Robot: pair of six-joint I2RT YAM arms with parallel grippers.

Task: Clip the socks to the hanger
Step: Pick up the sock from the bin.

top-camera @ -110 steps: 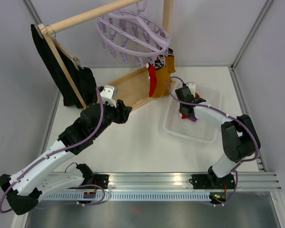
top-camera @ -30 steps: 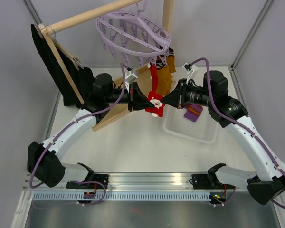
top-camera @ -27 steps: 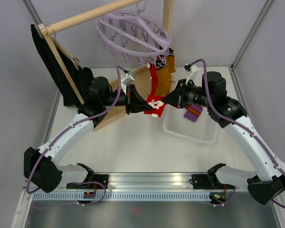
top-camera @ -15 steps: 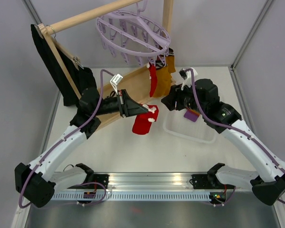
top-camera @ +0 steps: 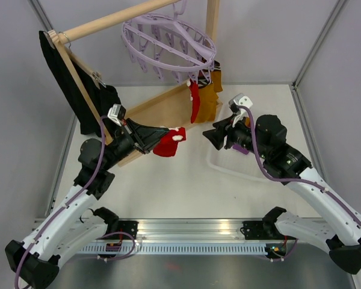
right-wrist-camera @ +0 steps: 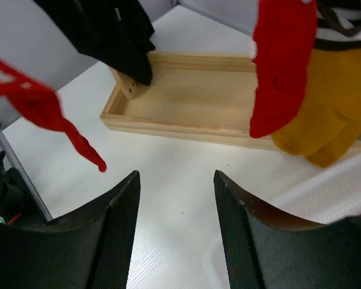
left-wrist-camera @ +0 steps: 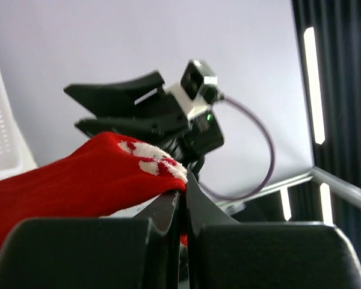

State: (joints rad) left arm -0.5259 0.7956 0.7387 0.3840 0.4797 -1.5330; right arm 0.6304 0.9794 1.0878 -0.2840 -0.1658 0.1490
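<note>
Between the shut tips of the left claw [left-wrist-camera: 182, 198], a red sock [left-wrist-camera: 78, 180] with white bits is pinched by its edge and held above the bench [top-camera: 180, 192]. Facing it, the right claw [right-wrist-camera: 175, 232] is spread wide, with nothing gripped. Farther back, a second red sock [right-wrist-camera: 283, 72] and a mustard sock [right-wrist-camera: 334, 114] are seen pegged side by side under the lavender hanger [top-camera: 168, 39], over a wooden tray [right-wrist-camera: 186, 96].

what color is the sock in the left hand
The sock is red with white bits; clearest in left wrist view.
</note>
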